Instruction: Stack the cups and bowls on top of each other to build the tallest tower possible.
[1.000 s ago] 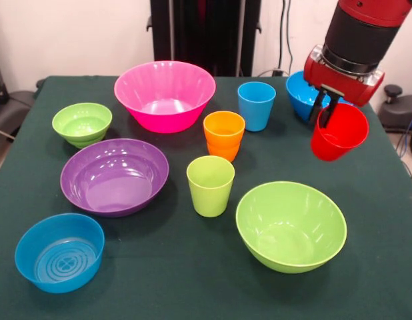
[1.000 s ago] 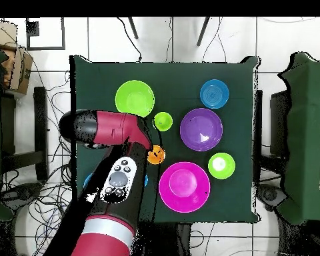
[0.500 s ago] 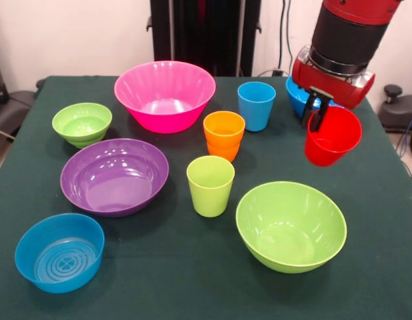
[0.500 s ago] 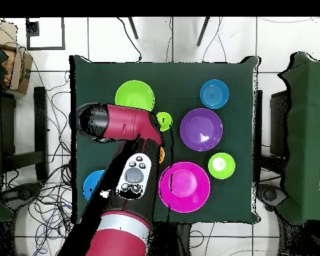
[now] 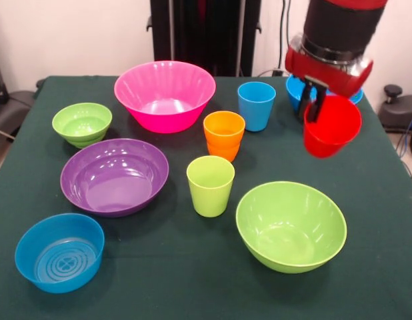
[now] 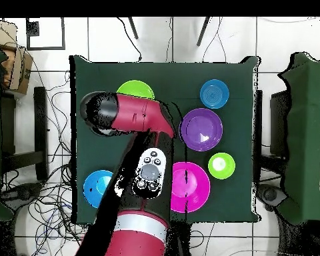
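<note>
Above the desk's [image 5: 33,167] right side, the gripper [image 5: 314,107] has its fingers clenched on the rim of the red cup [image 5: 333,127]. That cup hangs in the air, mouth up and tipped slightly toward the viewer, long axis near vertical, between the large blue bowl [image 5: 297,90] behind and the large lime green bowl [image 5: 291,227] in front.
</note>
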Controlling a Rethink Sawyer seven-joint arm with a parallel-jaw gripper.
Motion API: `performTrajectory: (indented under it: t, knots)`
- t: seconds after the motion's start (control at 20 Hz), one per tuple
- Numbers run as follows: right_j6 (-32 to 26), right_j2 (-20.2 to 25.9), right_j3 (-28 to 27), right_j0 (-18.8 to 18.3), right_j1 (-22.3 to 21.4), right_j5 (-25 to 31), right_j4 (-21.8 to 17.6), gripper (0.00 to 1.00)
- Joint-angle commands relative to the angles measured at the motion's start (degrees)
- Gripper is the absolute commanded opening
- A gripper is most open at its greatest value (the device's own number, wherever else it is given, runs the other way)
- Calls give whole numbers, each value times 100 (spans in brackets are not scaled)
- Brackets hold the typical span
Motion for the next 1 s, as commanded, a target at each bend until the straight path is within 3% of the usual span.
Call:
performTrajectory:
  t: [0.05, 0.45, 0.75, 1.0]
  knots:
    - [-1708, 787, 280, -271, -878, 1441, -687, 0]
    - [-2301, 1063, 1481, -554, -2119, 2316, -796, 0]
    - [-2673, 1138, 2165, -717, -2566, 1977, -1086, 0]
    - [-2953, 1300, 2728, -929, -2680, 1181, -1100, 0]
